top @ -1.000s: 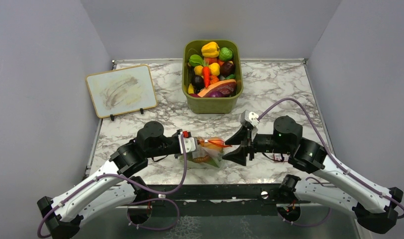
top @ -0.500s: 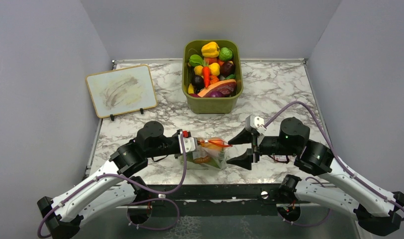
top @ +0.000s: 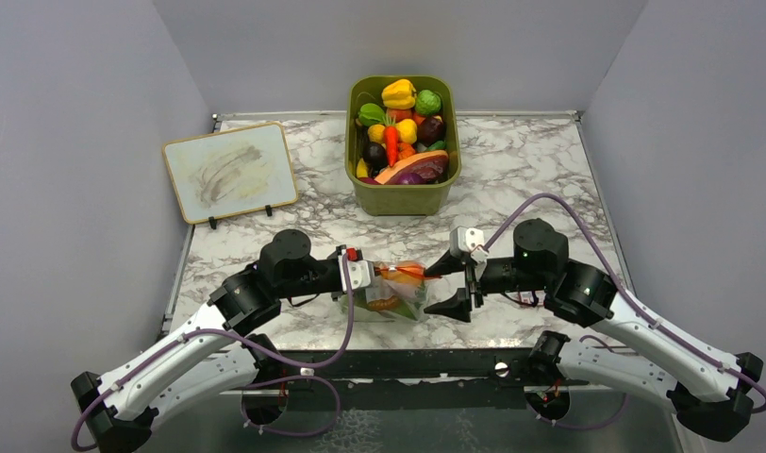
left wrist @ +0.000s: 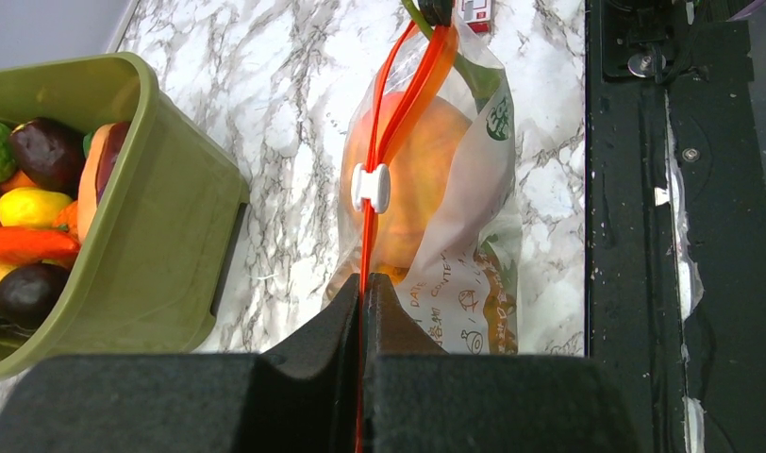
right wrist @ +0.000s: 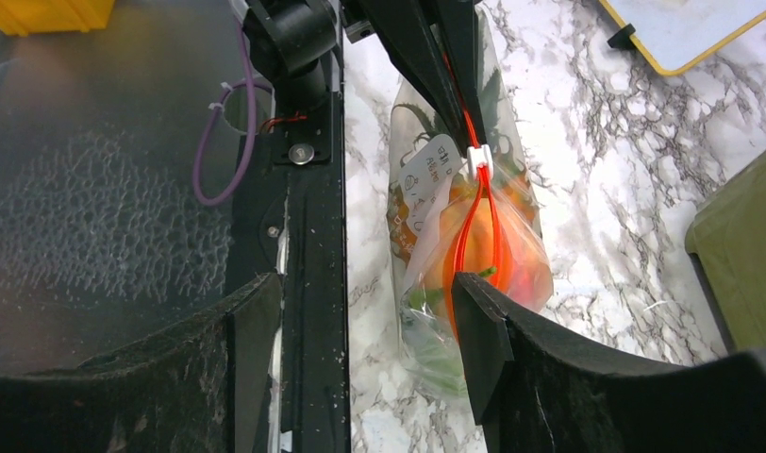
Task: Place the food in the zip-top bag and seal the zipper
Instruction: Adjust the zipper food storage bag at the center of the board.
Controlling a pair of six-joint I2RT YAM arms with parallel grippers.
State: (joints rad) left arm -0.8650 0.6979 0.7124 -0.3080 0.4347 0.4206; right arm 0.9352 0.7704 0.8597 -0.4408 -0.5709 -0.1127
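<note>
Left tool (left wrist: 365,291) clamped on zipper (left wrist: 364,236), right tool (right wrist: 365,288) agape — beside bag (right wrist: 426,184)

- Zip-top bag (left wrist: 474,236), lying near the tabletop's near edge: lines of dark lettering (left wrist: 452,288) printed on a white panel. It is creased and seen at a slant, so only the word "DATE" can be read.
- Same bag: a green round emblem (left wrist: 497,123). Its characters are too small to read.
- White label (right wrist: 424,175) on the bag: dark print, not legible.
</note>
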